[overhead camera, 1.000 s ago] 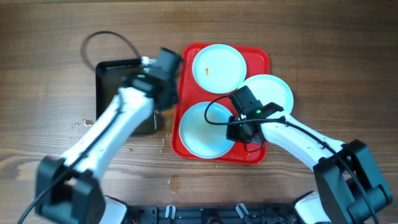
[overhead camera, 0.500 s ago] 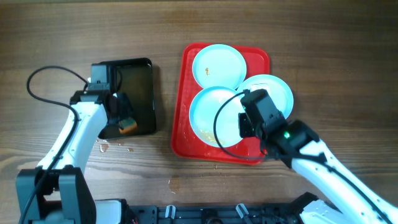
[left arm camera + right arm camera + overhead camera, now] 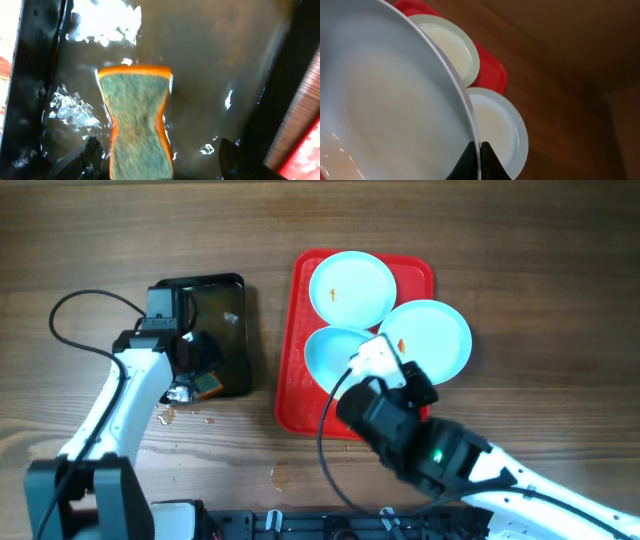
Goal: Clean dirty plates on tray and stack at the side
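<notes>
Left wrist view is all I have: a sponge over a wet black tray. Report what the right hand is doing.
Observer: The right hand is shut on the rim of the near plate. The right wrist view shows the rim pinched between its fingers.
Operator: Locate the other plates.
Observer: The far plate lies flat at the far end of the red tray.
Operator: Now the last one.
Observer: The third plate overhangs the red tray's right edge.
</notes>
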Action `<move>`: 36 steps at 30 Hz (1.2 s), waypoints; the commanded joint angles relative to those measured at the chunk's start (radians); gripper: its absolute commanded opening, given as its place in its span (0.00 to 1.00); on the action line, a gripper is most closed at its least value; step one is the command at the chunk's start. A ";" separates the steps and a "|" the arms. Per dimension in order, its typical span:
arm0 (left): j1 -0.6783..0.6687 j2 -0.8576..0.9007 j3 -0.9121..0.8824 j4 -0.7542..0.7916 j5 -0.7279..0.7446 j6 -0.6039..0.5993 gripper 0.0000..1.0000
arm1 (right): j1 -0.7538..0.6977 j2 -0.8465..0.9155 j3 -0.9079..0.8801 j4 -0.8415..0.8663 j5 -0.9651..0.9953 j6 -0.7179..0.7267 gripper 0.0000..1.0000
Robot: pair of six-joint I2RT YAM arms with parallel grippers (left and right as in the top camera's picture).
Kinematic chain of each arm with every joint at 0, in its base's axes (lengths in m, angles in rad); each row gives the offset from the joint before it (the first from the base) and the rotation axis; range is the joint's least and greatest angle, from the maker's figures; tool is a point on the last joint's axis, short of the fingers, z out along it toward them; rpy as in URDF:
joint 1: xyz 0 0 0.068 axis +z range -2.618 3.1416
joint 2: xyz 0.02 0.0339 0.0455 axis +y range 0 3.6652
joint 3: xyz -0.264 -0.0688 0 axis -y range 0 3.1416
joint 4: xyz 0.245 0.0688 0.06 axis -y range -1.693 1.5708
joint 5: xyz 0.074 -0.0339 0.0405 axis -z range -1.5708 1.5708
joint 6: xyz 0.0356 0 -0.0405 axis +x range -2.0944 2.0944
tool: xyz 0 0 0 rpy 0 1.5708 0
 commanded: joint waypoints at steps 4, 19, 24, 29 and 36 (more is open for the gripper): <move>0.008 -0.167 0.007 -0.050 0.066 0.005 1.00 | 0.117 -0.013 0.022 0.046 0.332 -0.120 0.04; 0.008 -0.192 0.007 -0.050 0.066 0.005 1.00 | 0.119 0.013 0.021 0.174 0.389 -0.234 0.04; 0.008 -0.192 0.007 -0.050 0.066 0.005 1.00 | 0.119 0.014 0.021 0.175 0.389 -0.234 0.04; 0.008 -0.192 0.007 -0.050 0.066 0.005 1.00 | 0.119 0.014 0.021 0.184 0.388 -0.233 0.05; 0.008 -0.192 0.007 -0.050 0.066 0.005 1.00 | 0.119 0.014 0.021 0.189 0.388 -0.208 0.04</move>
